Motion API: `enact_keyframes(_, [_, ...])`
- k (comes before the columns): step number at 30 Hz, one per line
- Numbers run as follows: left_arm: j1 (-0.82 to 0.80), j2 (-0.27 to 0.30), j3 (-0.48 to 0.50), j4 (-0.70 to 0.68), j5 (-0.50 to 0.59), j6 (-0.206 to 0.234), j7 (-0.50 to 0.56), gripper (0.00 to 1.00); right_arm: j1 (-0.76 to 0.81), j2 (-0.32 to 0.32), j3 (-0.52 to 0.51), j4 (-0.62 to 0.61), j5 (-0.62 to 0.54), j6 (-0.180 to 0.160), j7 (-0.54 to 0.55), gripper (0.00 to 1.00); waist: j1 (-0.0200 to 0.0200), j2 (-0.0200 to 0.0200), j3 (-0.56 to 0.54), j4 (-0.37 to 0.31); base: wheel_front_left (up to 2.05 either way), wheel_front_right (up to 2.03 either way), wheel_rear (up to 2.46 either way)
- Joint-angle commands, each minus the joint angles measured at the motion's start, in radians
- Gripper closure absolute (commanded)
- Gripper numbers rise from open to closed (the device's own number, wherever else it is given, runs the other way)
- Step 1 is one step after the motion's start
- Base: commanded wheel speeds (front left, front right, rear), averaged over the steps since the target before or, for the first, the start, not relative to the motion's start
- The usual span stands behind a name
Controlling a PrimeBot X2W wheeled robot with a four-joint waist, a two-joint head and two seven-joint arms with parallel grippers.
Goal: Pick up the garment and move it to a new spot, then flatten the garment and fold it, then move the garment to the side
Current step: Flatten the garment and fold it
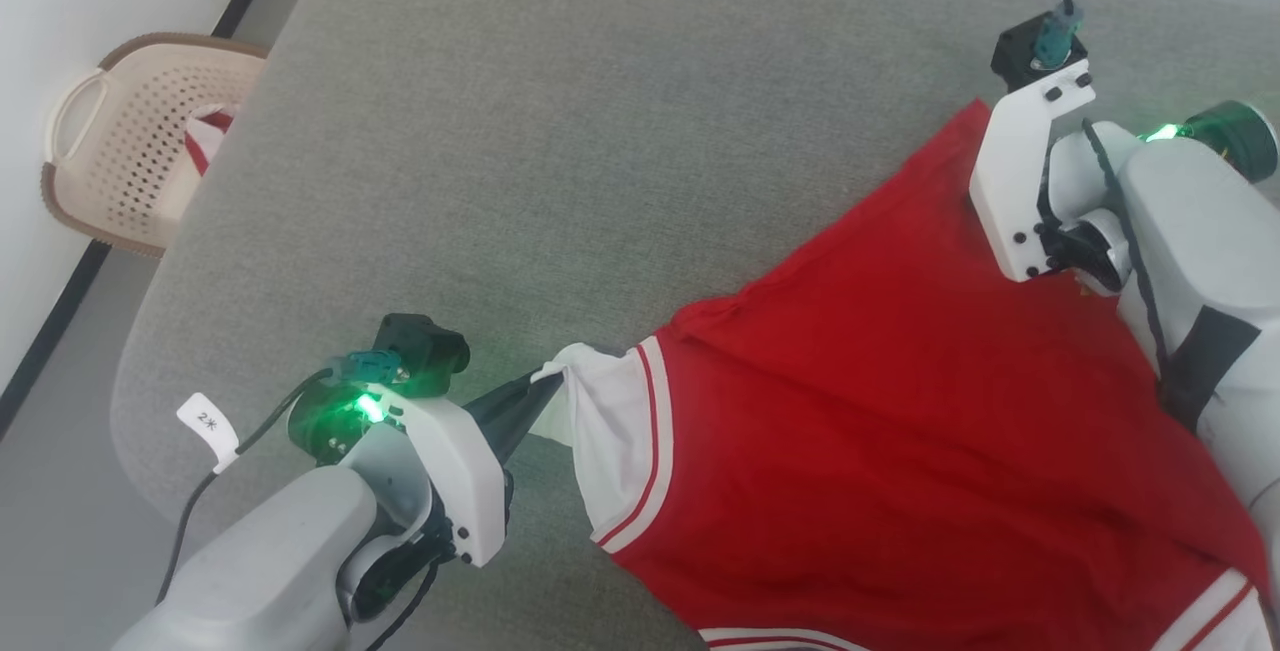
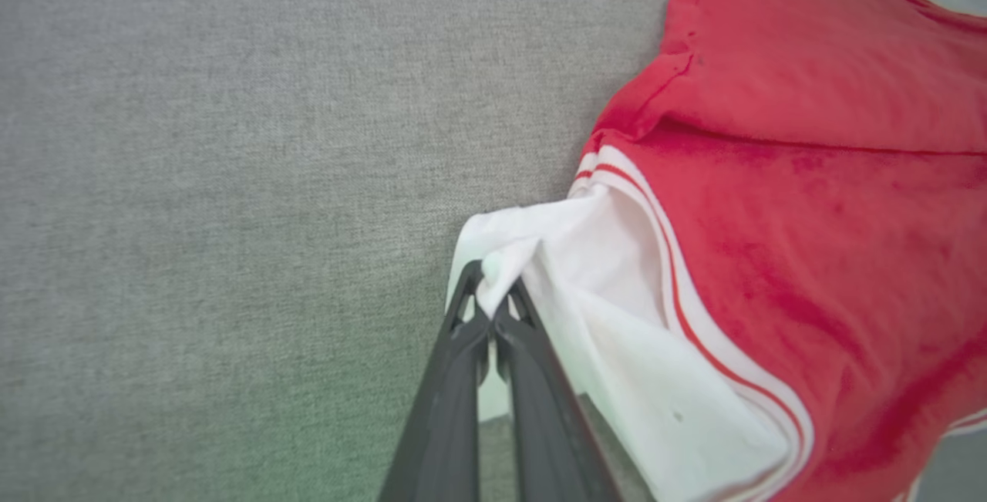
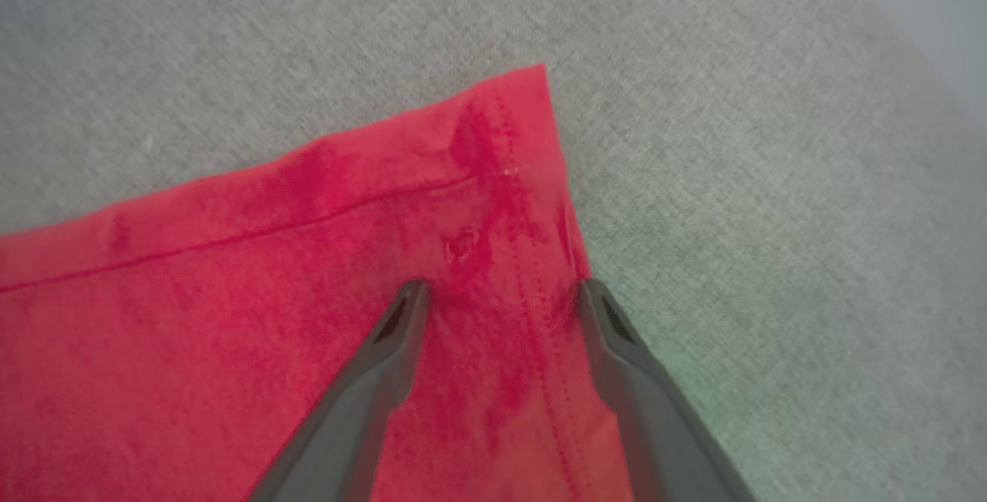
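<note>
The garment is a red shirt with white, red-striped sleeves, spread on a grey cushioned surface. It lies with a plain red side up. My left gripper is shut on the tip of the white sleeve, and in the left wrist view my left gripper pinches a small fold of that cloth. My right gripper stands open over the garment's red hemmed corner, its fingertips at the cloth with nothing gripped. In the head view the corner's tip shows just left of that arm's white wrist bracket.
A beige perforated laundry basket with a red-and-white cloth inside stands on the floor at the far left, beyond the cushion's rounded edge. Bare grey cushion stretches ahead and to the left of the garment.
</note>
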Motion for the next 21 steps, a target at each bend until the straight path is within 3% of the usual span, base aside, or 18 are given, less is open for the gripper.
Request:
enact_keyframes(1, [-0.019, -0.009, -0.004, 0.014, 0.003, -0.008, -0.010, 1.00, 0.025, 0.005, 0.037, 0.037, 0.022, 0.000, 0.029, 0.94, 0.0000, 0.0000, 0.004, 0.005, 0.00, 0.00, 0.00])
enact_keyframes(2, [-0.022, -0.012, -0.006, 0.022, 0.001, -0.012, -0.013, 1.00, 0.025, 0.002, 0.052, 0.049, 0.034, 0.000, 0.037, 1.00, 0.0000, 0.0000, 0.004, 0.006, 0.00, 0.00, 0.00])
enact_keyframes(9, [-0.033, -0.005, -0.011, 0.071, -0.013, -0.022, -0.036, 1.00, -0.030, -0.033, 0.114, 0.063, 0.085, -0.001, -0.020, 1.00, 0.0000, 0.0000, -0.006, -0.016, 0.00, 0.00, 0.00])
enact_keyframes(21, [-0.055, 0.073, 0.024, 0.074, -0.034, -0.012, -0.017, 1.00, -0.077, -0.069, 0.211, -0.062, 0.193, -0.001, -0.164, 1.00, 0.0000, 0.0000, -0.074, -0.130, 0.00, 0.00, 0.00])
